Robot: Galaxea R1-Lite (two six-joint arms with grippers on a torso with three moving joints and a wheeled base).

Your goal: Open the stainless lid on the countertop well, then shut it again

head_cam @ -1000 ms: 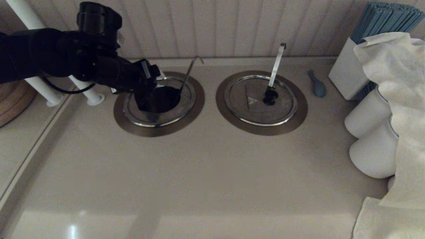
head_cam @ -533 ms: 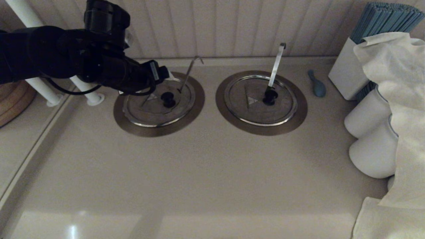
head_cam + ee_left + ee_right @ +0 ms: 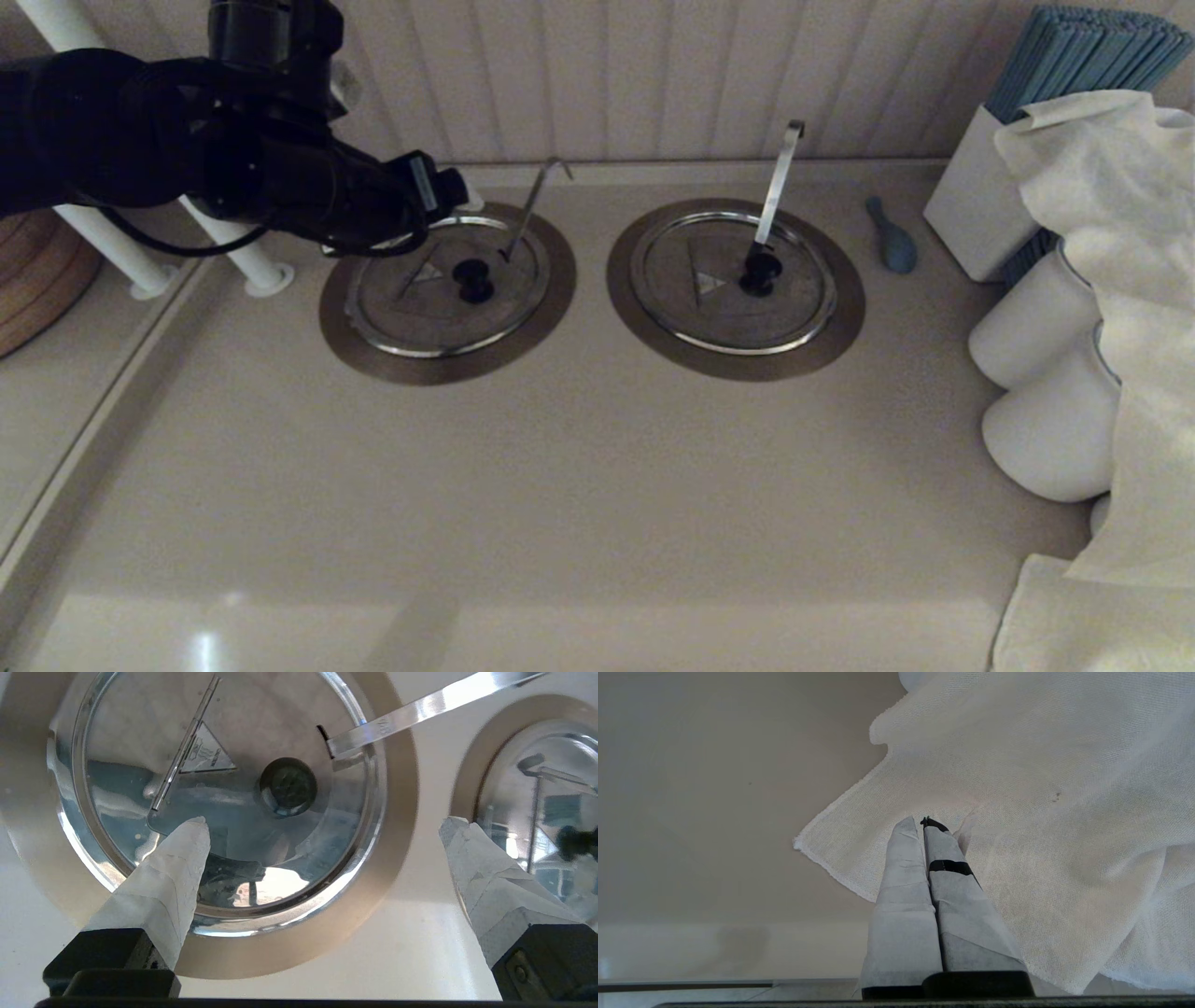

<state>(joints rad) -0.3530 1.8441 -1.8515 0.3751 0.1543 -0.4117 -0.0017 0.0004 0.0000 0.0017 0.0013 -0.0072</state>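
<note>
The stainless lid (image 3: 425, 308) lies flat and shut in the countertop well, ringed by its brushed flange (image 3: 373, 359). Its black knob (image 3: 473, 277) and triangle mark (image 3: 428, 273) show. The thin hooked rod (image 3: 534, 198) pokes up through it at the back. My left gripper (image 3: 453, 196) hovers open over the lid's back-left edge, holding nothing. From the left wrist I see the lid (image 3: 261, 728), the knob (image 3: 288, 785) and my left gripper (image 3: 325, 821), one finger over the lid, the other past the flange (image 3: 406, 812). My right gripper (image 3: 923, 823) is shut, empty, over a white cloth (image 3: 1041, 788).
The twin lid (image 3: 691, 299) with a flat strip handle (image 3: 778, 177) sits to the right. A blue object (image 3: 892, 238), a white box of blue sticks (image 3: 971, 215), white rolls (image 3: 1036, 317) and draped cloth (image 3: 1120, 280) crowd the right. White poles (image 3: 247, 261) stand at left.
One second ago the lid was lifted by my left gripper and the dark well showed. The lid now lies flat, and the left gripper has let go and drawn up and back.
</note>
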